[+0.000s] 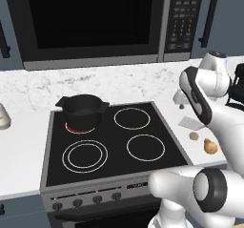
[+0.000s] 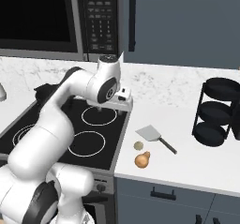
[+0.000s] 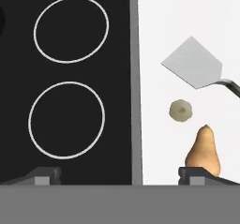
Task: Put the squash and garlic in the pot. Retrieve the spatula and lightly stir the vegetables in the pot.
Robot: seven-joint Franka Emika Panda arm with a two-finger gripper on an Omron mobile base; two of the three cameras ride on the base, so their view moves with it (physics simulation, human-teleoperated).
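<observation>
My gripper hangs with its jaws spread wide and nothing between them, above the right edge of the stove where it meets the white counter. One fingertip shows over the black cooktop, the other beside the squash. The squash lies on the counter near its front edge, just right of the stove, pointed end toward the back wall. The garlic sits just behind it, apart from it. Further back lies the spatula, blade flat on the counter, its dark handle running off to the right. The pot stands on the stove's back left burner, well apart from the vegetables.
</observation>
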